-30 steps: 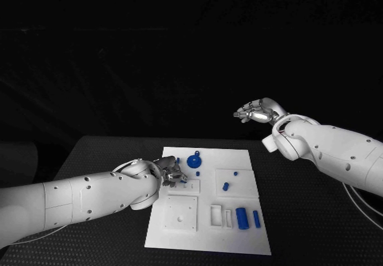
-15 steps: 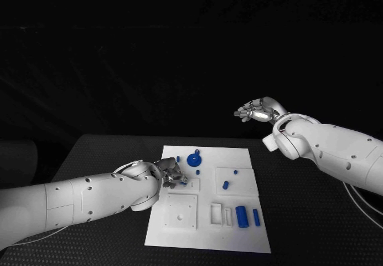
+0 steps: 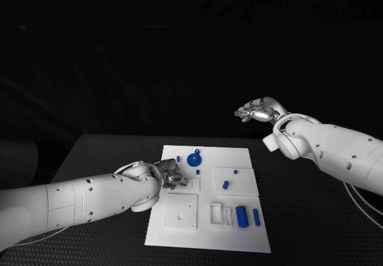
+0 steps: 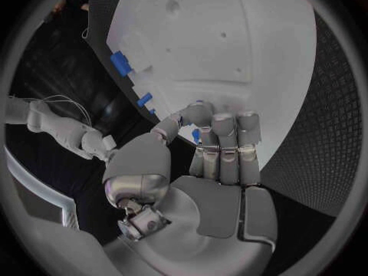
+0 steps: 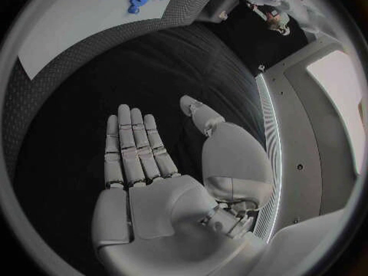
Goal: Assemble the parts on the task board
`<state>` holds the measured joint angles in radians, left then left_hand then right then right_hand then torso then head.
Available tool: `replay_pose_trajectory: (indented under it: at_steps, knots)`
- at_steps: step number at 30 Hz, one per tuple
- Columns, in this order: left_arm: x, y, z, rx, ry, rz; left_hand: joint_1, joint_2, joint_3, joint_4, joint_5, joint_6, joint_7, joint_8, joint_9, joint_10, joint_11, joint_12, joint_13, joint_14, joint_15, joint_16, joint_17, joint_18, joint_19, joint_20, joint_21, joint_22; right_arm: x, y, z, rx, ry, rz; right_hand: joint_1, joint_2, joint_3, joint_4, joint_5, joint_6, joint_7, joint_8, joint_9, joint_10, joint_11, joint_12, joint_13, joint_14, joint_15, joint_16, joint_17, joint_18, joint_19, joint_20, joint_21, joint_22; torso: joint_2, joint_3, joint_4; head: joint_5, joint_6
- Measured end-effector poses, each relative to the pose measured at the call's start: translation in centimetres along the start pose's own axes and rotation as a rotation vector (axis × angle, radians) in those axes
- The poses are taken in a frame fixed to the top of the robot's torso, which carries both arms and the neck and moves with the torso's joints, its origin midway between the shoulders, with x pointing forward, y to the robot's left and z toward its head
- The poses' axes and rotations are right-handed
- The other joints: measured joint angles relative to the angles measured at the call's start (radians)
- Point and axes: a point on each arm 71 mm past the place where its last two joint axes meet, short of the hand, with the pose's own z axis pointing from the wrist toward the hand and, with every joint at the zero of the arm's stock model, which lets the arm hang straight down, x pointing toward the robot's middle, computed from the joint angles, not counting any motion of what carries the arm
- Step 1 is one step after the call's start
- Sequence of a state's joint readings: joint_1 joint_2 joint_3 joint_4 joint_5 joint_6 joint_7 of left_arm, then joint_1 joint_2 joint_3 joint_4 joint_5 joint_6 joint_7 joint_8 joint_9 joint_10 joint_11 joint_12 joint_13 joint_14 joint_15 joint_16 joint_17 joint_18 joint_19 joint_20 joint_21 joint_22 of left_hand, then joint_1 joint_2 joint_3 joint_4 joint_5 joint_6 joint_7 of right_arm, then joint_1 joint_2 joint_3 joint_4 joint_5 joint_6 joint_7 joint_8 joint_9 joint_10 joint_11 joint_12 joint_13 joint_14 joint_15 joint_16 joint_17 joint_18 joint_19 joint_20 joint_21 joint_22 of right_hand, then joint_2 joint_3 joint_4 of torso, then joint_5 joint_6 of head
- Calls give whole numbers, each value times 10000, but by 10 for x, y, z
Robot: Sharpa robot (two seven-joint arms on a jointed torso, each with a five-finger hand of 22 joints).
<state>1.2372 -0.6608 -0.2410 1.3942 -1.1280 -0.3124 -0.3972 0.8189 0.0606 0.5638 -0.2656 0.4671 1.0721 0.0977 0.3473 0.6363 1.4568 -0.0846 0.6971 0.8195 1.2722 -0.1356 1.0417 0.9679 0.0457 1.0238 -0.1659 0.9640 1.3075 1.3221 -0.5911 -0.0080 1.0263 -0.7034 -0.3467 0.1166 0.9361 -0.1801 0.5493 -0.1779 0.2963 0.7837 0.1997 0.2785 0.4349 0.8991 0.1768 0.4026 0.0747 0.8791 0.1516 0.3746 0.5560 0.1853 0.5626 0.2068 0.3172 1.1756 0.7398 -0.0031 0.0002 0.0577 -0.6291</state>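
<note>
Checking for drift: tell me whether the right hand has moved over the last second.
No. The right hand sits in the same spot above the task board's far right corner.

Desk (image 3: 96, 149): black, with a finely textured, dotted surface; extends left, right and near around the central white plate, its far edge meeting a dark background. Thin pale cable (image 3: 363, 206): lies on the desk at the near right, curving toward the right edge.

A robotics lab test station: a black textured bench (image 3: 96, 149) stands against a dark backdrop, bearing only a white task board (image 3: 209, 238) with small blue parts (image 3: 242, 216) scattered across it.
</note>
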Motion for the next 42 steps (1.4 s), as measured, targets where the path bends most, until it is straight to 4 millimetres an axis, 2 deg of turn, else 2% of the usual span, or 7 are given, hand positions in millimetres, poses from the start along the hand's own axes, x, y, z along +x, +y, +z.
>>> replay_pose_trajectory:
  at_steps: [25, 28, 32, 35, 38, 40, 42]
  knots:
    - [-1, -1, 2, 17, 69, 421, -1, -2, 85, -49, 3, 0, 1, 81, 67, 0, 0, 274, 1, 40, -34, 195, -9, -5, 1, 0, 157, -2, 2, -2, 0, 36, 46, 31, 1, -1, 0, 0, 40, 0, 0, 0, -19, 0, 0, -10, -20, 0, 0, 0, 0, 1, 0, 0, -37, 17, 1, 10, -1, 36, -12]
    - [-1, -2, 2, 21, 95, 461, -2, -4, 115, -19, 2, 0, 1, 82, 86, 3, -3, 337, 4, 55, -20, 272, -9, 86, 1, 1, 207, 3, 2, -2, 0, 36, 51, 34, 1, -1, 0, 0, 40, 0, 0, 0, -19, 0, 0, -10, -19, 0, 0, 1, 0, 1, 0, -1, -37, 17, 1, 12, -5, 36, -15]
    - [-1, -3, 3, 37, 191, 543, -5, -3, 68, 49, -57, 1, 1, 156, 90, 39, -39, 505, 40, 56, -20, 405, -9, 113, 1, 1, 278, 6, 2, -2, 0, 38, 58, 37, 1, -1, 1, 0, 39, 0, 0, 0, -19, 0, 0, -10, -19, 0, 0, -37, 0, 1, 0, 0, -37, 17, 1, 14, -7, 36, -18]
    - [-1, -3, 3, 47, 257, 589, -118, 108, 36, 162, -76, 0, 1, 168, 160, 39, -39, 611, 58, 56, -20, 504, -9, 114, 1, 1, 387, 5, 2, -2, 0, 41, 61, 38, 1, -1, -28, 28, 39, 0, 0, 0, -18, 0, 0, -10, -18, 0, 0, -37, 0, 1, 0, 0, -37, 17, 1, 15, -7, 39, -21]
    - [-2, -4, 3, 47, 305, 630, -228, 180, 31, 167, -78, 1, 1, 188, 163, 39, -39, 667, 70, 52, -24, 529, -9, 114, 1, 1, 387, 5, 3, -1, 0, 40, 69, 45, -72, 72, -58, 58, 167, 0, 0, 0, -32, 0, 0, -10, -34, 0, 0, -37, 1, 1, 1, -1, -54, 31, 1, 15, -3, 42, -26]
    - [-1, -4, 4, 47, 343, 656, -336, 219, 30, 168, -79, 0, 1, 190, 163, 39, -39, 765, 89, 53, -60, 622, -9, 115, 1, 1, 459, 5, 3, -1, 0, 39, 78, 53, -160, 160, -218, 34, 513, 0, 0, 0, -56, 22, -22, -78, -46, 0, 0, -87, 18, 0, -39, 39, -116, 64, 1, 15, -2, 43, -27]
    - [-1, -4, 4, 51, 376, 677, -382, 261, 30, 168, -110, 0, 1, 242, 162, 39, -39, 836, 104, 66, -78, 668, -9, 115, 1, 1, 469, 5, 3, -1, 0, 42, 82, 59, -160, 160, -249, 28, 595, 0, 0, 0, -56, 36, -37, -78, -46, 0, 0, -87, 25, 1, -39, 39, -116, 67, 0, 15, -1, 44, -28]
